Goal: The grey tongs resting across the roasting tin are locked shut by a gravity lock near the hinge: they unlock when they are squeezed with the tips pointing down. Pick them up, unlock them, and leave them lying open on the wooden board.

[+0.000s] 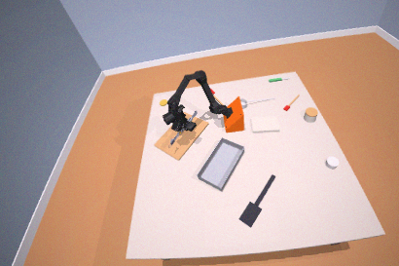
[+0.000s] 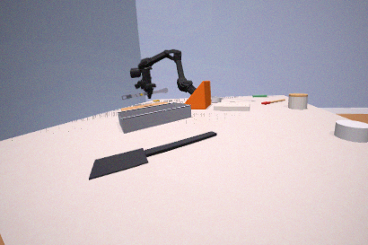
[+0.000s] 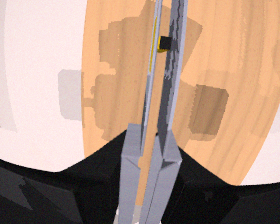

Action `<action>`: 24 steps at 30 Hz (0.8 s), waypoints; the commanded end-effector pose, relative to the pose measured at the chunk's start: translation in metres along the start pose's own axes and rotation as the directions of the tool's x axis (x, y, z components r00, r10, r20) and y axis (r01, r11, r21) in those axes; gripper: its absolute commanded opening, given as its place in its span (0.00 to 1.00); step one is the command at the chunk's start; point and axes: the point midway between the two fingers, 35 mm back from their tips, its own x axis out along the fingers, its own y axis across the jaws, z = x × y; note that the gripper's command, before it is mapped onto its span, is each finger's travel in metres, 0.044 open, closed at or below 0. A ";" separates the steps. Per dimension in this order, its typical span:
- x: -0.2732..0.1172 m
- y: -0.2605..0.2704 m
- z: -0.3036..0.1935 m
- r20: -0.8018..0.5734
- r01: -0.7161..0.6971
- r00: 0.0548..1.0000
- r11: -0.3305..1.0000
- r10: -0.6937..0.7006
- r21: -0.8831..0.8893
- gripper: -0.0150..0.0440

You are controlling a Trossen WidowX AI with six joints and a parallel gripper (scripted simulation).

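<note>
I have the gripper clamped on the grey tongs, holding them in the air over the wooden board at the table's far left. From the side they lie nearly level, above the board. Their arms run close together. The roasting tin sits just right of the board.

Hinge of the grey tongs beyond the wrist view's top edge.
</note>
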 end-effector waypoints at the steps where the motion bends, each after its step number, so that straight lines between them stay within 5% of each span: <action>1: 0.006 -0.001 -0.001 0.009 0.003 1.000 1.000 -0.003 0.002 0.00; 24: 0.030 -0.007 -0.005 0.014 0.023 1.000 1.000 -0.023 0.014 0.00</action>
